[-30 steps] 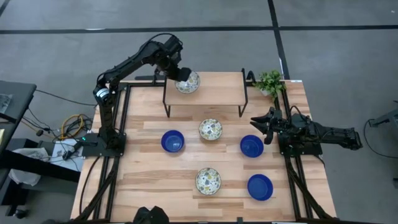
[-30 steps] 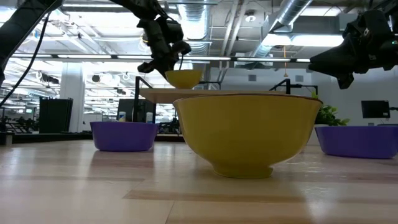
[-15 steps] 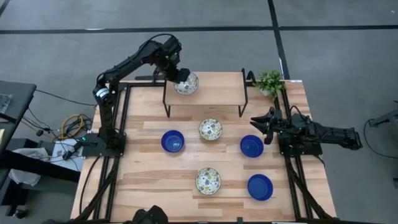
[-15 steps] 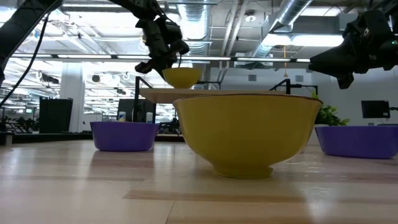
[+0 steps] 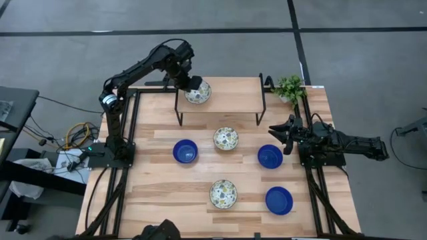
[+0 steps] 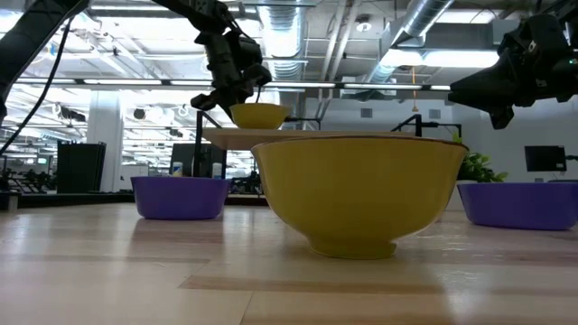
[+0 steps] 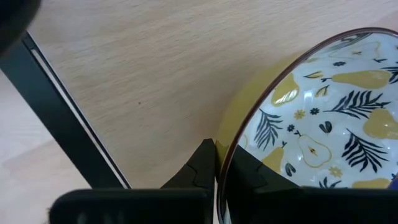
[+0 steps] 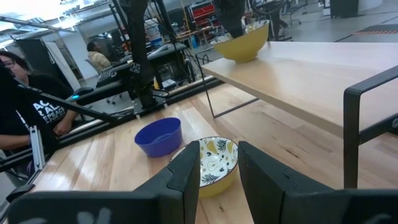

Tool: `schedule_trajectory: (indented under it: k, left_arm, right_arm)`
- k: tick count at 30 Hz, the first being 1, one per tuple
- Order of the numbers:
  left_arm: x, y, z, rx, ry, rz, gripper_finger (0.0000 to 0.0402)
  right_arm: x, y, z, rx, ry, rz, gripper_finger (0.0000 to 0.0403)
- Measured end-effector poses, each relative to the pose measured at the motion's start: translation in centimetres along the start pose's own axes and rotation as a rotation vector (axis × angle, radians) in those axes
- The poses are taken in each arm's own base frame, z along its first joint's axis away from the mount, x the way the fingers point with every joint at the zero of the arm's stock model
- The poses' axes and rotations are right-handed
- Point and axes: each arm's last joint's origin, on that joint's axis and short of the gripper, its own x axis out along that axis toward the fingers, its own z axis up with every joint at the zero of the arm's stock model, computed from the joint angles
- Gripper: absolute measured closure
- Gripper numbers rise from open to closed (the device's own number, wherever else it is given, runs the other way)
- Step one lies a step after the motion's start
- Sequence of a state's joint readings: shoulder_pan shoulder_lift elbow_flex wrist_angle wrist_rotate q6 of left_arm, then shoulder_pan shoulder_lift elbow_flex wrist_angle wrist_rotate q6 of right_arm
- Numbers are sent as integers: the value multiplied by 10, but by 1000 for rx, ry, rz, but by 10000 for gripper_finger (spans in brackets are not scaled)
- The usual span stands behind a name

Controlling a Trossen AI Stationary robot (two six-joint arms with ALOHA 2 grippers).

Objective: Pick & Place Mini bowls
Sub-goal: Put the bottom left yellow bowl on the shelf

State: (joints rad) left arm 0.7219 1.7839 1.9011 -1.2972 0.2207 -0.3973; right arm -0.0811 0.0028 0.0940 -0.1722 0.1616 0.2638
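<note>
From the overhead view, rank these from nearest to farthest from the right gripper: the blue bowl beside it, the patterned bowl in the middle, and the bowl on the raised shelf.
Measured from the right gripper:
1. Blue bowl, just in front of it on the right side.
2. Patterned bowl, mid-table.
3. Bowl on the shelf, far back left, pinched at its rim by the left gripper.

I count three glossy blue mini bowls (image 5: pixel 185 151) and two pear-patterned white bowls (image 5: pixel 225 139) upright on the worktop; a third patterned bowl (image 5: pixel 198 93) sits on the raised shelf.
</note>
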Motion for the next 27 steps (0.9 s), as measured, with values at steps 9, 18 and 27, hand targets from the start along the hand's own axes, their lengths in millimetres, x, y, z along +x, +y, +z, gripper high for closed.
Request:
schedule_trajectory:
  k: [9,18,27]
  left_arm:
    - [-4,4,0,-12,-18,11,390]
    - [-5,8,3,-25,-24,14,390]
    - [-5,7,3,-17,-32,9,383]
  right_arm:
    - [0,0,0,0,-1,0,305]
    - [0,0,0,0,0,0,305]
    - [0,0,0,0,0,0,305]
